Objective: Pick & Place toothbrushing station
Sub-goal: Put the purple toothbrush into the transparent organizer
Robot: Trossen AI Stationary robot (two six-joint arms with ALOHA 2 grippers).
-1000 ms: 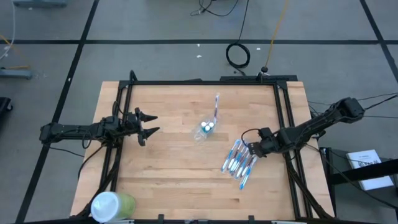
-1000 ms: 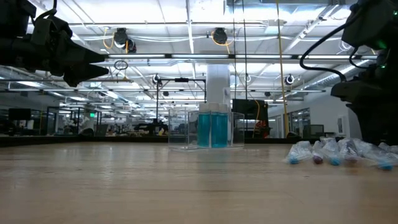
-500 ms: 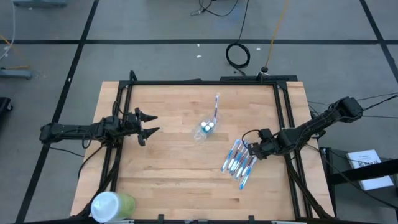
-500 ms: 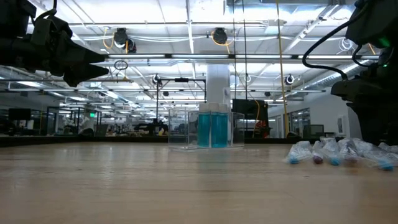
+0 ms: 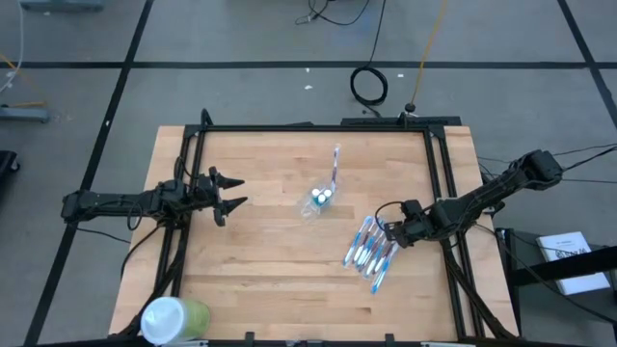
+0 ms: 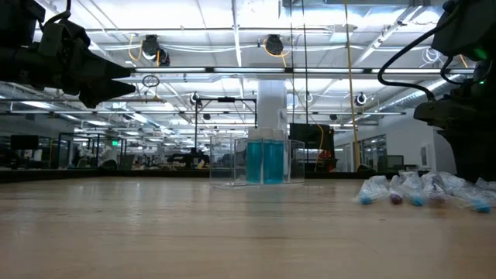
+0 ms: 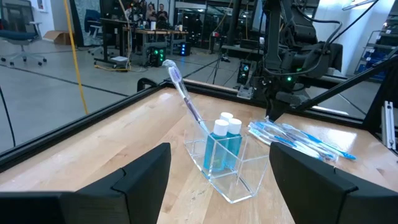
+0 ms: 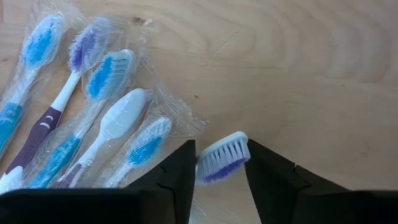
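R end effector is closing round a brush by the pile on the table; next: lift, carry to cup. L end effector is hanging released, table's left.

Big open robotics lab / industrial hall; wood-top table in a black metal frame, on grey floor w/ dark tape lines; cable coil on floor past the far edge; low view shows high ceiling w/ strip lights, hanging cords, glass partitions far back; left wrist view: more benches w/ gear and monitors, office chair far left, people standing far back, another rig w/ green LEDs to the right.
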